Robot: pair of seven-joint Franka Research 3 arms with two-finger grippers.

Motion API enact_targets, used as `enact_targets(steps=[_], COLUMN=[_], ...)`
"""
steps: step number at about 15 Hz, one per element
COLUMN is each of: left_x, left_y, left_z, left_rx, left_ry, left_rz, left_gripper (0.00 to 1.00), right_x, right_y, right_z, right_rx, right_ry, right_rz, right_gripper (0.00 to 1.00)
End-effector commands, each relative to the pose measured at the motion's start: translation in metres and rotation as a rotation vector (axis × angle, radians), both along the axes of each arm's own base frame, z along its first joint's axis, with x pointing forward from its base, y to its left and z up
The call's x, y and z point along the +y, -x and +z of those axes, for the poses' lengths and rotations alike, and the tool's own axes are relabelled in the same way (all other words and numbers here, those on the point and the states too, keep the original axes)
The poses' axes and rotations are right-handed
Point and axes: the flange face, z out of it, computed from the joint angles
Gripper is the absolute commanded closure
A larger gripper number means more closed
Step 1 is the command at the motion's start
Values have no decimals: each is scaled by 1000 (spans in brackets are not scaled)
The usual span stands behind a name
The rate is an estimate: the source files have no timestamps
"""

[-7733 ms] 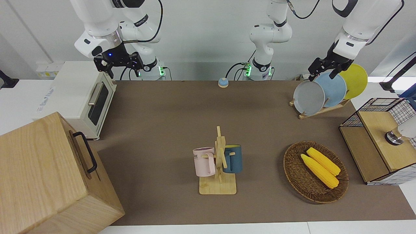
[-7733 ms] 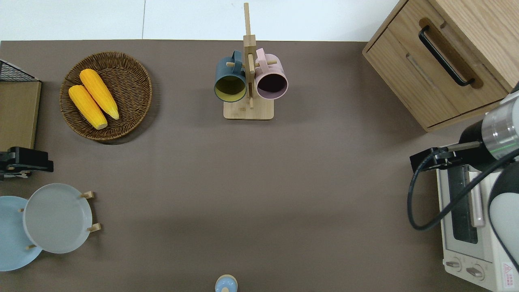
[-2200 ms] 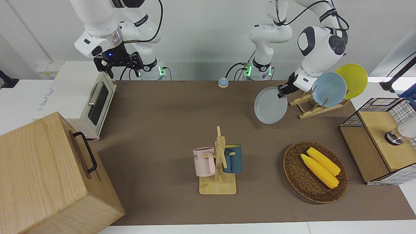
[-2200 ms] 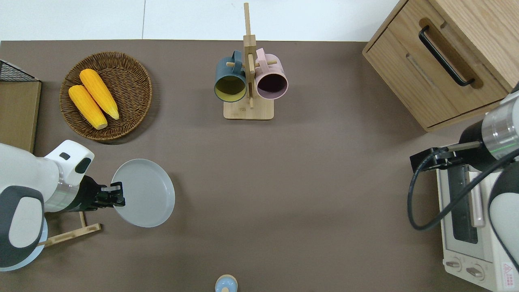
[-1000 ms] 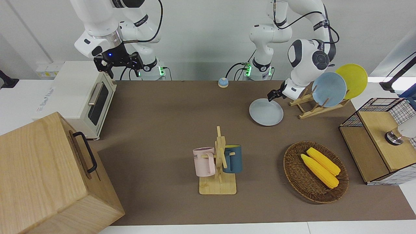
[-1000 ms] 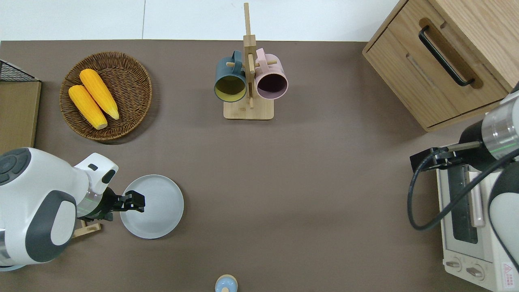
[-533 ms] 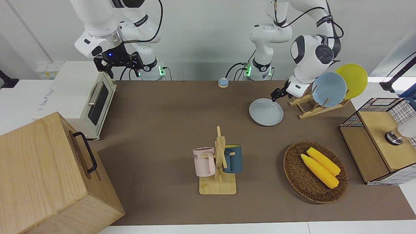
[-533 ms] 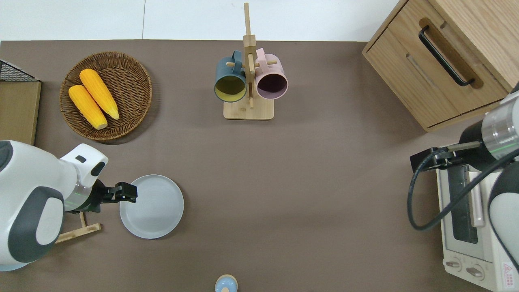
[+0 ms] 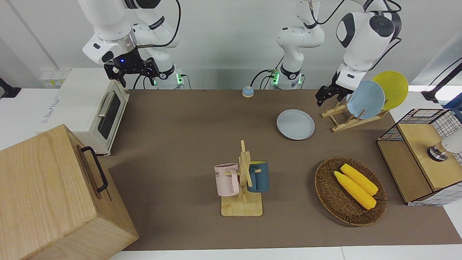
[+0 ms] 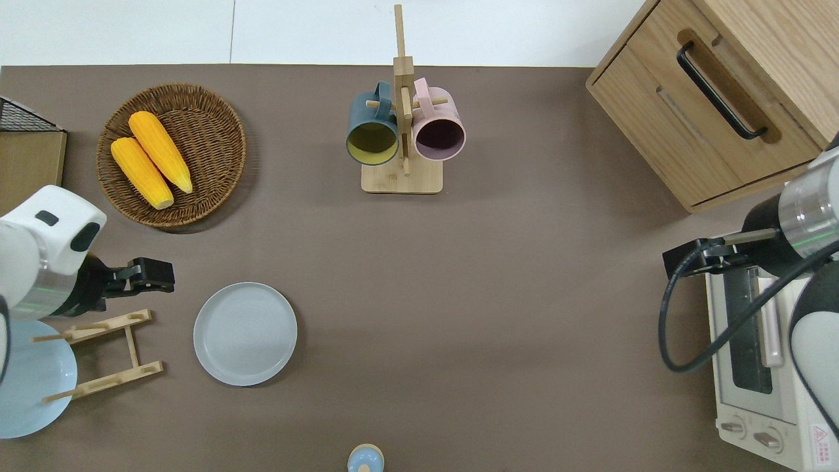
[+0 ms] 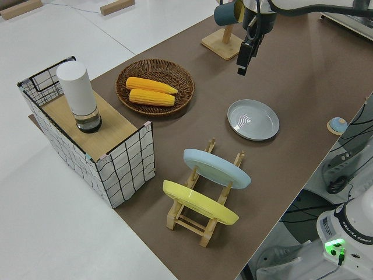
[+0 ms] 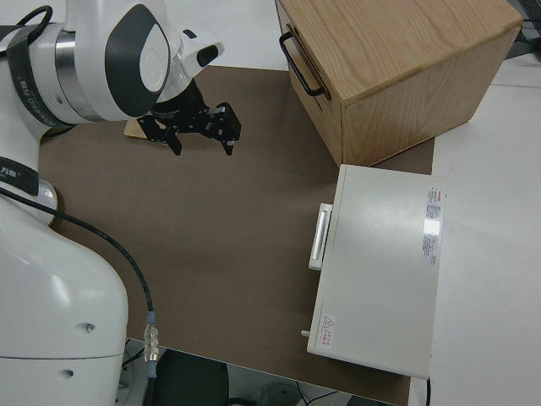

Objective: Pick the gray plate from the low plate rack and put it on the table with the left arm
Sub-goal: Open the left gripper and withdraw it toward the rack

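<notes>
The gray plate point(image 9: 295, 124) lies flat on the brown table point(image 9: 187, 122), beside the low plate rack point(image 9: 346, 121) toward the left arm's end; it also shows in the overhead view point(image 10: 245, 334) and the left side view point(image 11: 253, 119). The rack point(image 10: 105, 357) holds a light blue plate point(image 9: 365, 99) and a yellow plate point(image 9: 391, 88). My left gripper point(image 10: 157, 275) is open and empty, up in the air over bare mat between the rack and the wicker basket, clear of the gray plate. My right gripper point(image 12: 203, 145) is open and parked.
A wicker basket point(image 9: 325, 187) with two corn cobs, a mug tree point(image 9: 243, 180) with a pink and a dark blue mug, a wooden drawer box point(image 9: 54, 195), a toaster oven point(image 9: 86, 108), a wire crate point(image 9: 422, 155) and a small blue bell point(image 9: 247, 91) stand around.
My left gripper let go of the gray plate, rose and drew back toward the rack. The plate stays flat on the table. The right arm has not moved.
</notes>
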Motion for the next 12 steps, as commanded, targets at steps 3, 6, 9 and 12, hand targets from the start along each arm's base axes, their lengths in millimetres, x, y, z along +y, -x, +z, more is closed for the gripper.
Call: enact_targets(steps=[3,6,9,12], left_x=[35,48,49,49], left_y=[-1,3,8,8], left_z=[65,90,99,97], left_rx=[-43,-66,-77,-74], left_ry=[-5,-1,-1,1], left_rz=[-58,-115,-140,-132], left_gripper=[0,0,0,0], right_x=[-2,-2,-2,-2], right_y=[2,2,2,2], right_z=[5,5,5,5], right_rx=[1,1,1,1], right_ry=[9,9,9,9], right_rz=[-16,-16,-16,-16], right_gripper=[17,17,17,17])
